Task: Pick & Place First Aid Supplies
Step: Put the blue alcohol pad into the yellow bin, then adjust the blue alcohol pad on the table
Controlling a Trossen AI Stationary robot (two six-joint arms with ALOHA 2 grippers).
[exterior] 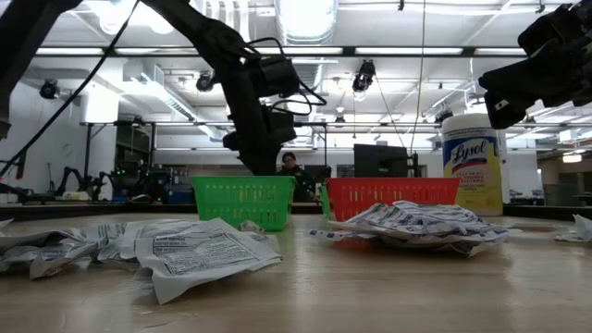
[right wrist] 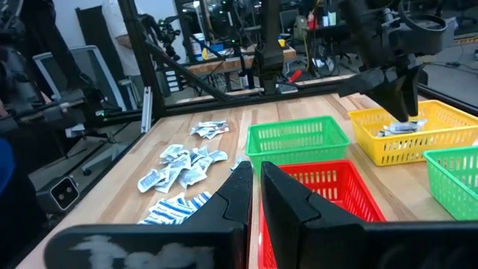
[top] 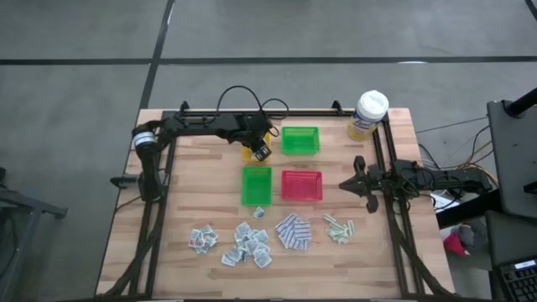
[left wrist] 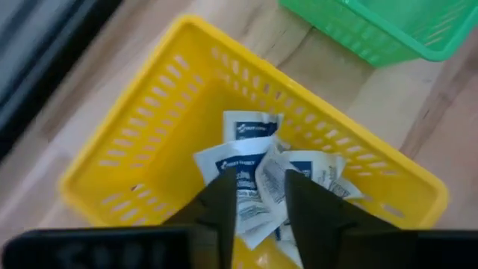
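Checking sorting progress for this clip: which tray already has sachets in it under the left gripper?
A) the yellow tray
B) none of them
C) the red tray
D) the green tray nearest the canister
A: the left wrist view shows the left gripper over the yellow tray, with several white-and-blue sachets lying inside it.

The dark left gripper [top: 262, 153] points down, its two fingers slightly parted. The dark right gripper [right wrist: 255, 196] waits, nearly closed.
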